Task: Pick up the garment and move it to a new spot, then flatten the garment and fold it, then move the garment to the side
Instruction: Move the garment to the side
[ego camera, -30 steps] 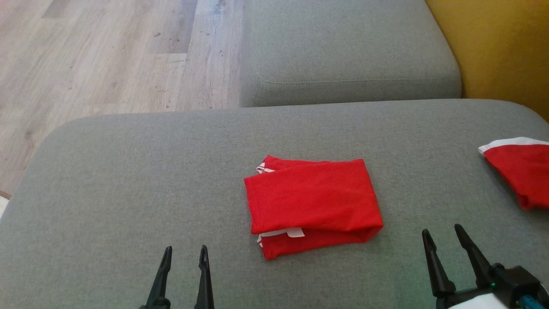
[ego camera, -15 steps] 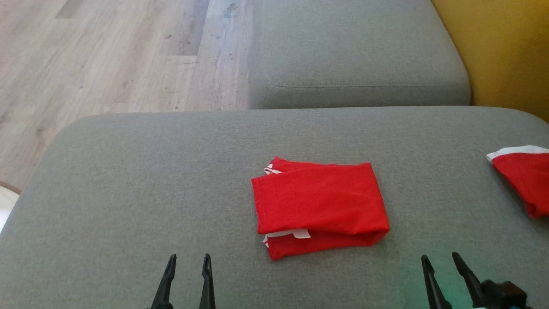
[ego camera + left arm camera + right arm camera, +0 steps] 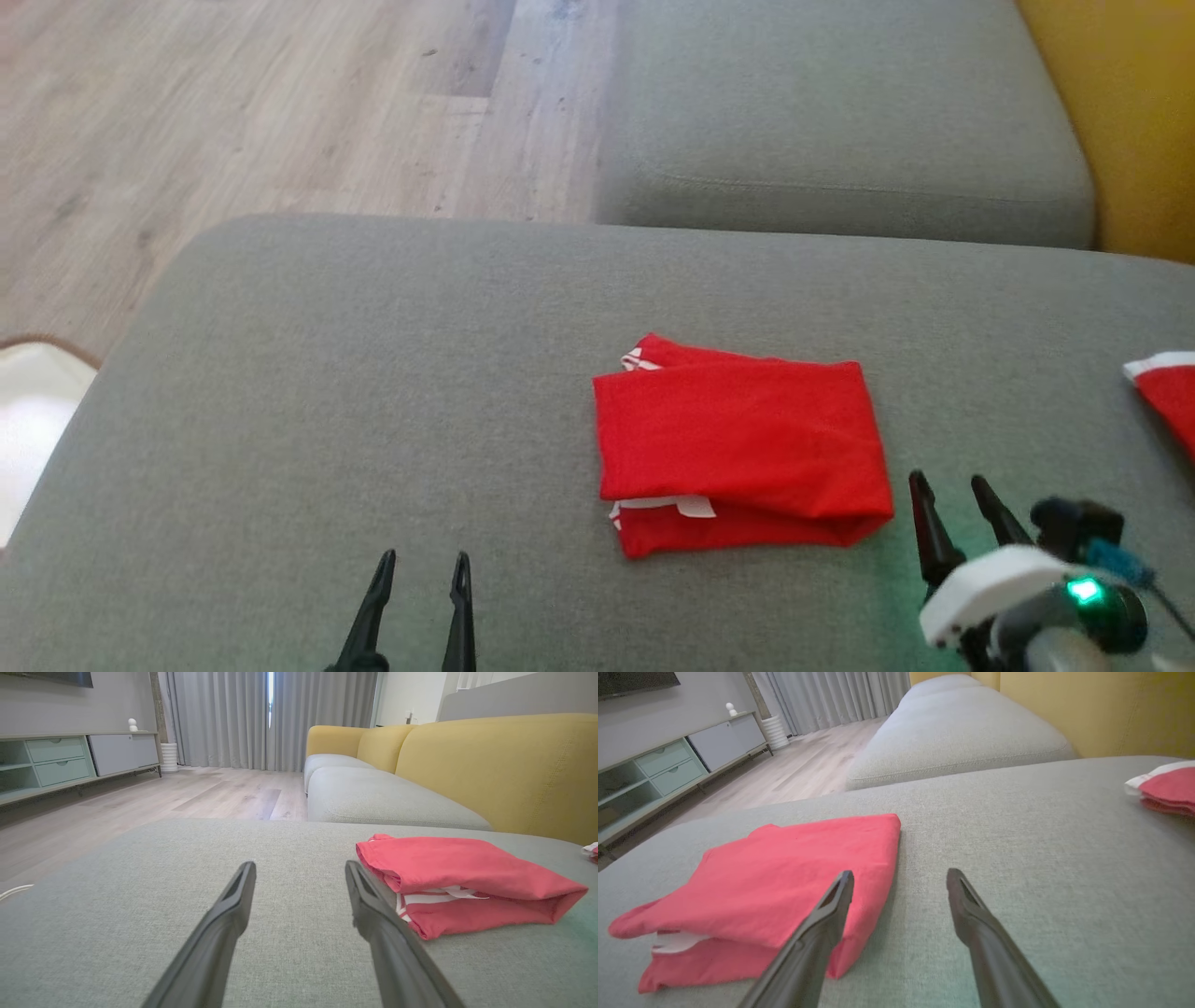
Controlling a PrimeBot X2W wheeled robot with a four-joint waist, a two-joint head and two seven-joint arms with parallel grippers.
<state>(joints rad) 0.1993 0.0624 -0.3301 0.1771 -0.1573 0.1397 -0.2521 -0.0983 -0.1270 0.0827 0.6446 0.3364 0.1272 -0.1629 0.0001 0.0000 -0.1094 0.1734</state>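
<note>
Folded garment (image 3: pixel 738 448) lies flat; right pincer (image 3: pixel 948 479), apart, just beside its fold, likely for the sideways move; left pincer (image 3: pixel 424 556) apart too.

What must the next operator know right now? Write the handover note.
Left claw: open, empty, left of the garment.
Right claw: open, empty, by the garment's right edge.
Garment: folded, lying in the middle of the seat. Another red garment lies at the far right.
Done: the fold, it seems.
Left: grasp it and move it aside.
</note>
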